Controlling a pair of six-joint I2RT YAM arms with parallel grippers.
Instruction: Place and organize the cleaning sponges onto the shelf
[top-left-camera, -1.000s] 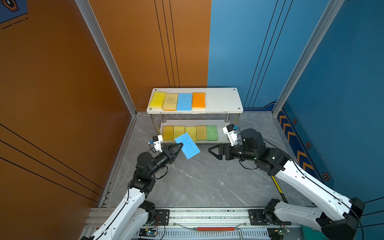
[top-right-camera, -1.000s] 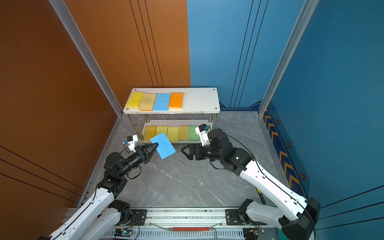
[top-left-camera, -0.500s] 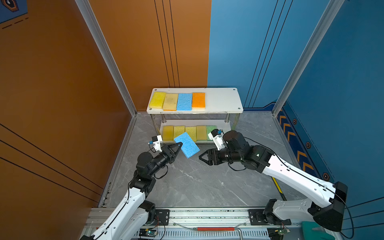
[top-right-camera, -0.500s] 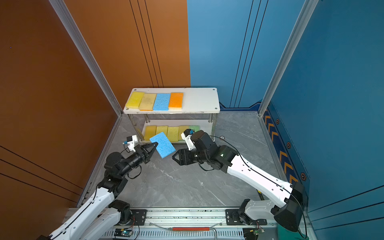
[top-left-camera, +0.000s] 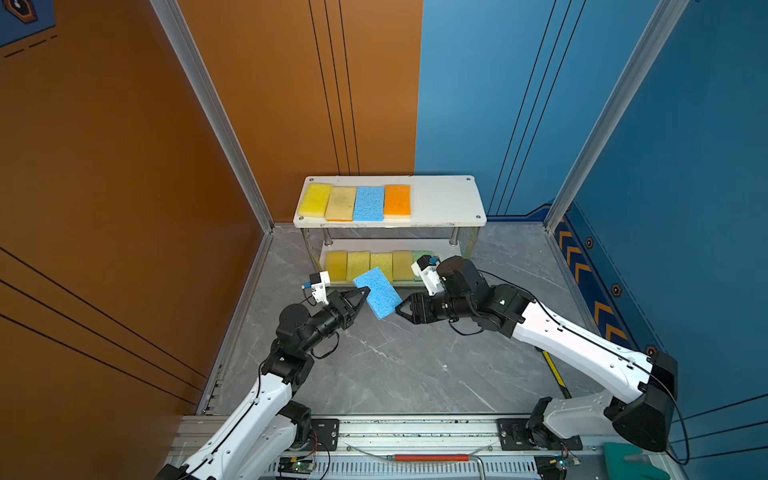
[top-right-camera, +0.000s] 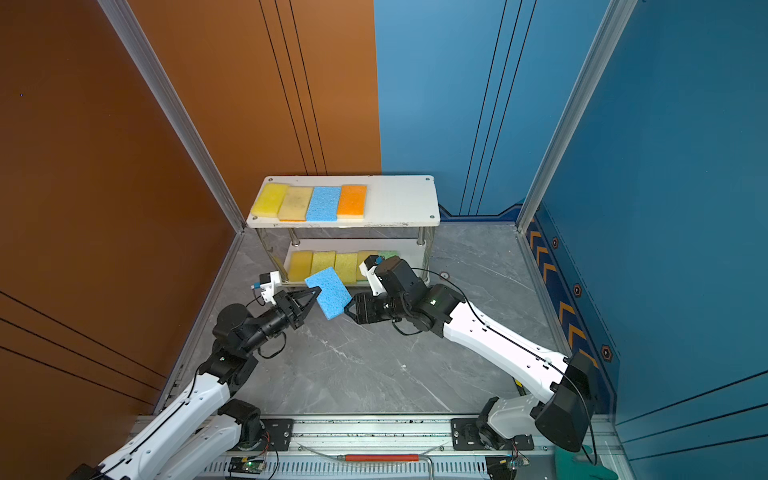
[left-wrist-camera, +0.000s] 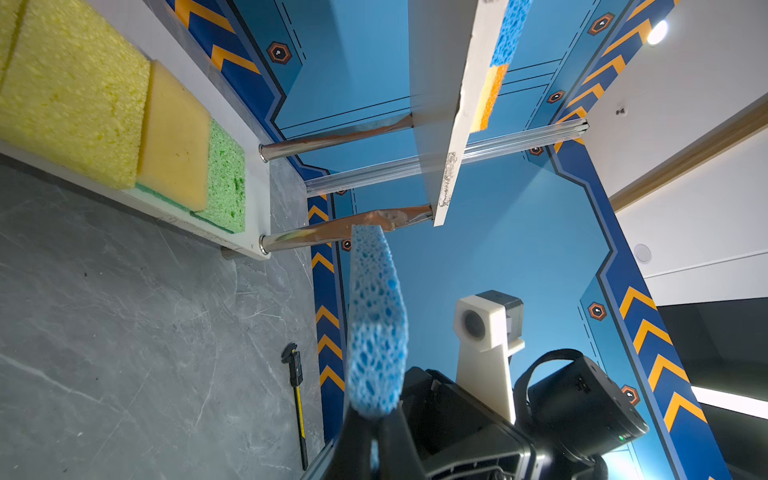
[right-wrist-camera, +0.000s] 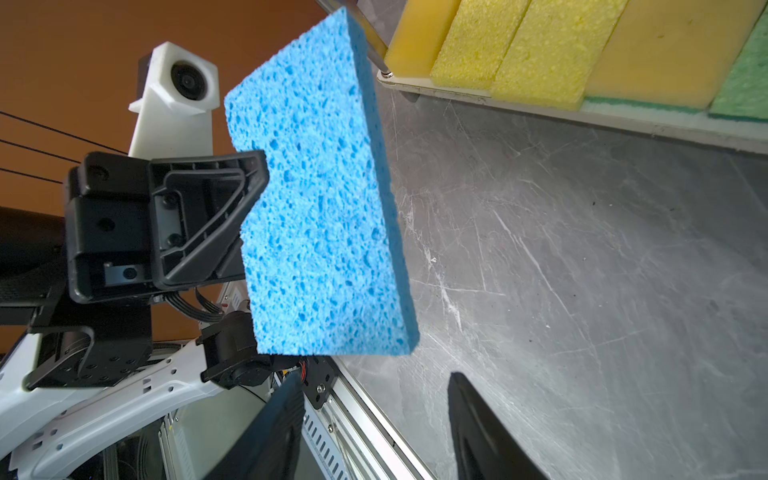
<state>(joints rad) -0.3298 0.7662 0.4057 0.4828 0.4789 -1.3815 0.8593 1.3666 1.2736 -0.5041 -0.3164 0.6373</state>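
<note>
Shelf (top-left-camera: 444, 199) stands at the back of the grey floor (top-left-camera: 395, 365), against the back wall where its orange and blue halves meet: two white boards on shiny posts. I have the left arm (top-left-camera: 253, 415) reaching in from front left and the right arm (top-left-camera: 582, 353) from front right, both ending just in front of the lower board (left-wrist-camera: 257, 208). On the top board (top-right-camera: 399, 199) four sponges lie flat side by side, touching, filling its left part: yellow sponge (top-left-camera: 314, 200), tan sponge (top-left-camera: 340, 203), blue sponge (top-left-camera: 369, 203), orange sponge (top-left-camera: 397, 201). The lower board carries a row of four yellow sponges (top-left-camera: 358, 266) with a green sponge (left-wrist-camera: 226, 174) at the right end. In both top views the green one is mostly hidden behind the right wrist camera (top-left-camera: 423, 270). Tenth one, the held blue sponge (top-left-camera: 378, 293) (right-wrist-camera: 320, 208), is in the air just in front of the lower row, off the floor, tilted. Left gripper (top-left-camera: 366, 292) is pinched tight on one long edge of it; the right wrist view shows a finger (right-wrist-camera: 249, 183) pressed into the foam, which dents there. Right gripper (right-wrist-camera: 376, 376) is spread, jaws well apart and gripping nothing, tips just beside the sponge's near corner, not touching as far as I can tell. Small stuff: black-and-yellow tool (left-wrist-camera: 297, 374) on the floor by the right wall, red-handled tool (top-left-camera: 432, 458) on the front rail.
</note>
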